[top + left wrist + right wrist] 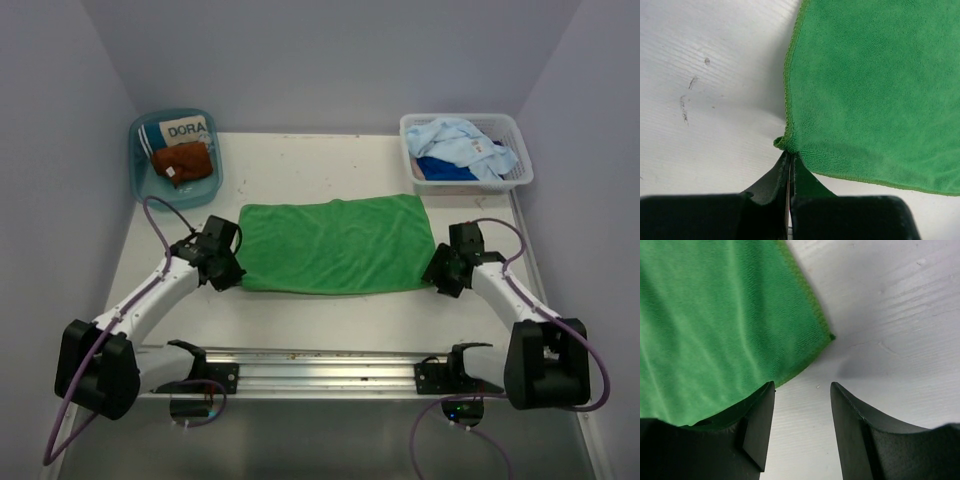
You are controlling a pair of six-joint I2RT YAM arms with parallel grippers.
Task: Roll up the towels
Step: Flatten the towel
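The left gripper (789, 156) has its two fingers pressed together, with only a thin seam between them, and it pinches the very corner of the green towel (875, 95). That corner bunches up slightly at the fingertips. In the left wrist view the towel fills the upper right of the frame, with its stitched edge running up from the pinched corner. Bare white table (705, 110) lies to the left.

The right gripper (802, 387) is spread wide and grips nothing. Its left finger (760, 425) sits over the towel's edge, and its right finger (855, 430) is over bare table. The towel's pointed corner lies just beyond the gap, toward the upper middle of the right wrist frame.

In the top view the green towel (335, 245) lies spread flat in the middle of the frame. The left gripper (228, 272) is at its lower left corner and the right gripper (437, 275) at its lower right corner.

At the upper left a blue basin (138, 175) holds a rust-brown towel (182, 162) and a white-and-teal item printed "DORA" (187, 130). At the upper right a white basket (518, 160) holds a light blue towel (460, 140) lying over a dark blue towel (445, 170).
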